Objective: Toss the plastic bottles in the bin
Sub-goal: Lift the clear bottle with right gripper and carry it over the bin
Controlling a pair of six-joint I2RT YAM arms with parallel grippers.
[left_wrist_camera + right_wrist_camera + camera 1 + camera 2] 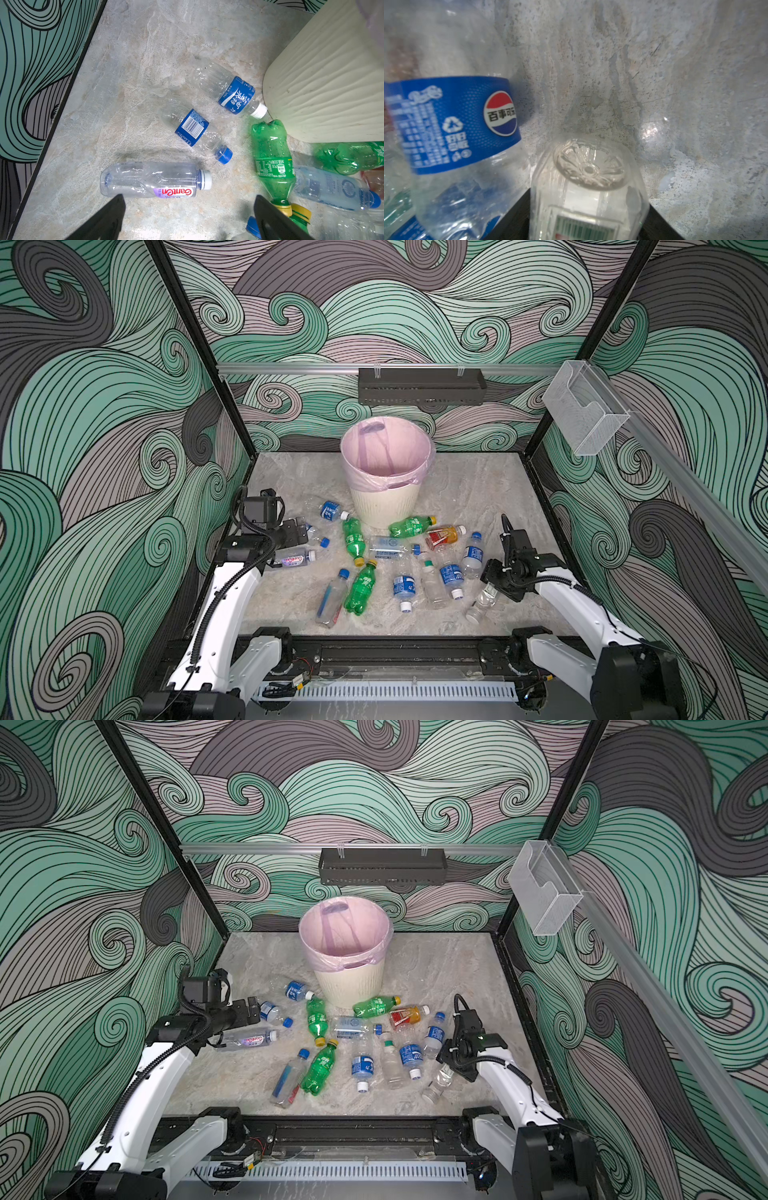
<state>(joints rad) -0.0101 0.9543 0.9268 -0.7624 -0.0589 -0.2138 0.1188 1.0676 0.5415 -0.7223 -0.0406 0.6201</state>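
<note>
Both top views look down from the high front on the whole table (478,489) — wrist views face its surface closely.

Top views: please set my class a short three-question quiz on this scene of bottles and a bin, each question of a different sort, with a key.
1. True or false: the bin lies tipped on its side.
2. How many green bottles lie on the table? A two; B three; C five.
3. Fill in: the clear bottle at the front right lies between the jaws of the ___ tool.
Key: 1 false, it stands upright; 2 B; 3 right tool.
</note>
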